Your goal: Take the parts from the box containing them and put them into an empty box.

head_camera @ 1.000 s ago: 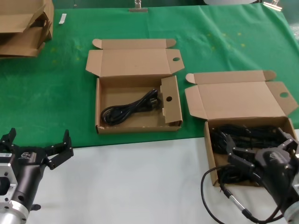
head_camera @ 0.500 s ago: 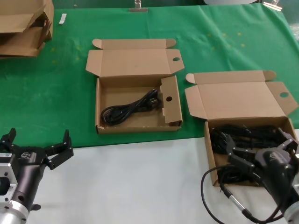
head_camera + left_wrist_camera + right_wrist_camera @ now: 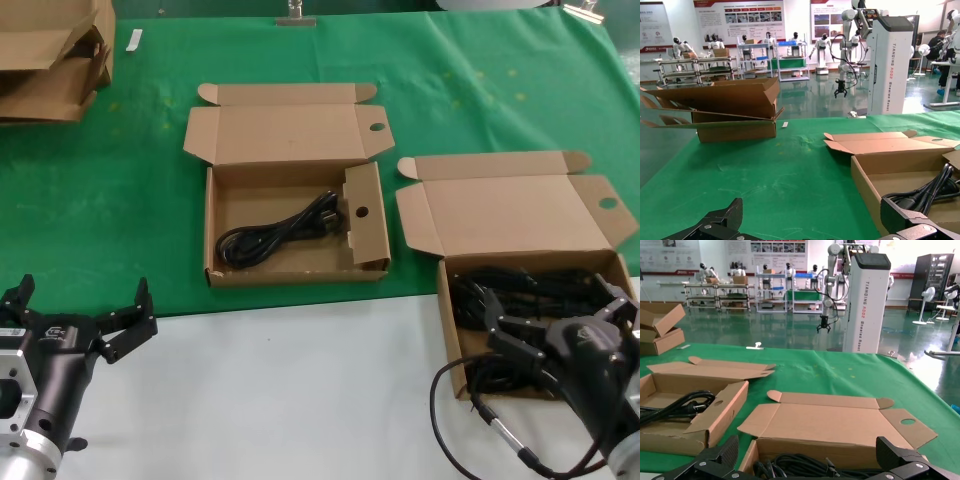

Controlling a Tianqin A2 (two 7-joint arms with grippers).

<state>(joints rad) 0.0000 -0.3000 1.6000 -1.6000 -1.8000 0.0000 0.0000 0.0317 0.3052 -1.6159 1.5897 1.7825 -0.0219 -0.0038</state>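
Green cloth covers the table (image 3: 120, 220), white at its near edge, where the left gripper (image 3: 78, 313) hovers with jaws spread and empty. At centre, the narrower brown cardboard box with an upright holed divider (image 3: 295, 225) holds one black looped power cord (image 3: 275, 232). Right of it, the right gripper (image 3: 560, 318) hangs open-fingered over the wider brown cardboard box (image 3: 520, 250) of tangled black cords (image 3: 520, 285).

Plain brown cardboard boxes (image 3: 296, 262) hold black power cords (image 3: 275, 236) on a green cloth (image 3: 110, 210) beside white tabletop (image 3: 290, 390)
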